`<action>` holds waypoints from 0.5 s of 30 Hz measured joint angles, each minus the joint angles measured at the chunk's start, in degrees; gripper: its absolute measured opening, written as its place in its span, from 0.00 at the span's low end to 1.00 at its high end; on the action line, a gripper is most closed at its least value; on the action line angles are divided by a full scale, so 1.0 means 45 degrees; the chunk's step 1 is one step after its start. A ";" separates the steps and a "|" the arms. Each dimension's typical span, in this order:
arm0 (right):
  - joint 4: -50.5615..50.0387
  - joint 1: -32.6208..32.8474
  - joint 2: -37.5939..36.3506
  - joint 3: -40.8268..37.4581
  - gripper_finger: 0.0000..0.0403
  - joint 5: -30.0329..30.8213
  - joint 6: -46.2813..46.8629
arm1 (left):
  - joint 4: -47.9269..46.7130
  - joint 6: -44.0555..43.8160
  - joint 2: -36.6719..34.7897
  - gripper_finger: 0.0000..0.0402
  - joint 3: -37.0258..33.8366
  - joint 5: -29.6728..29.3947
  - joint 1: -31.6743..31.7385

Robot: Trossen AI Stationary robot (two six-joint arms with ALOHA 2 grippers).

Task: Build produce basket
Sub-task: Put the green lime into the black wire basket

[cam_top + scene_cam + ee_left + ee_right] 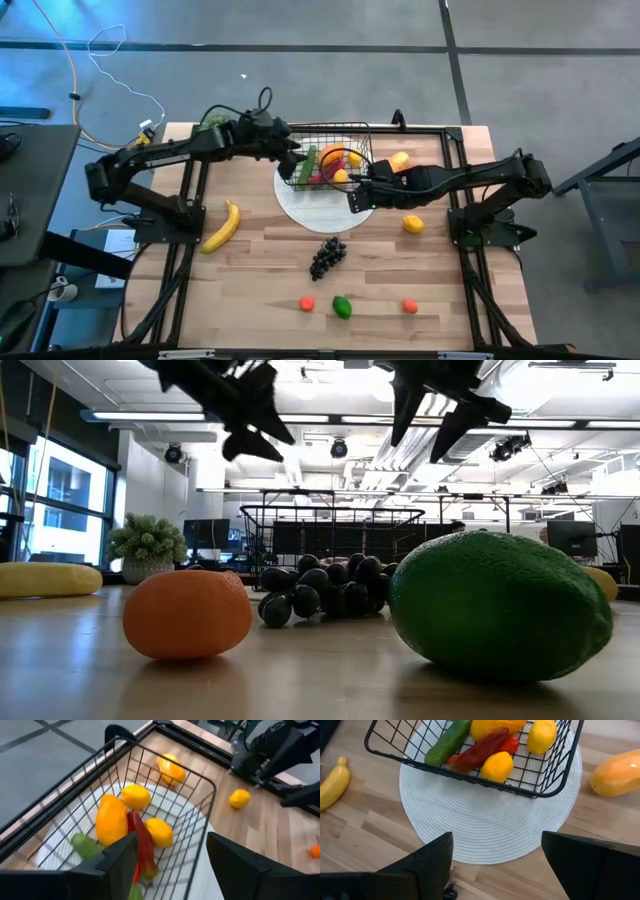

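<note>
The basket (330, 150) is a thin black wire grid with see-through sides, standing on a round white plate (320, 208) with fine concentric ribbing, at the far middle of the pale wood-plank bench (260, 290). Inside it lie six smooth glossy pieces: one long green cucumber (447, 742), one wrinkled red chilli (482, 749), one bright red pepper under it, two rounded lemons (496, 766) and one larger orange fruit (111, 817).

Outside the basket, an orange-yellow mango (399, 161) lies just right of it, and one more lemon (412, 224) sits on the bench right of the plate. One curved yellow banana (222, 227) lies to the left. One bunch of dark round grapes (328, 256) sits near the plate's near edge. Along the near side are two small oranges (307, 303) and one green lime (342, 307) between them.

The left end effector (292, 160) hovers at the basket's left rim, its fingers spread and grasping nothing. The right end effector (358, 192) hangs over the plate's right edge, just near of the basket, fingers spread apart and empty.
</note>
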 joint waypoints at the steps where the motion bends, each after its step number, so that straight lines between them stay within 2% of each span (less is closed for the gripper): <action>1: 0.0004 0.0128 0.0000 0.0000 0.71 -0.0007 0.0140 | -0.0348 -0.0014 -0.0223 0.55 0.0000 -0.0004 0.0000; 15: 0.1749 0.2087 0.0078 0.0000 0.71 -0.1575 0.2423 | -0.4507 -0.0704 -0.2359 0.52 0.0000 0.0005 -0.0867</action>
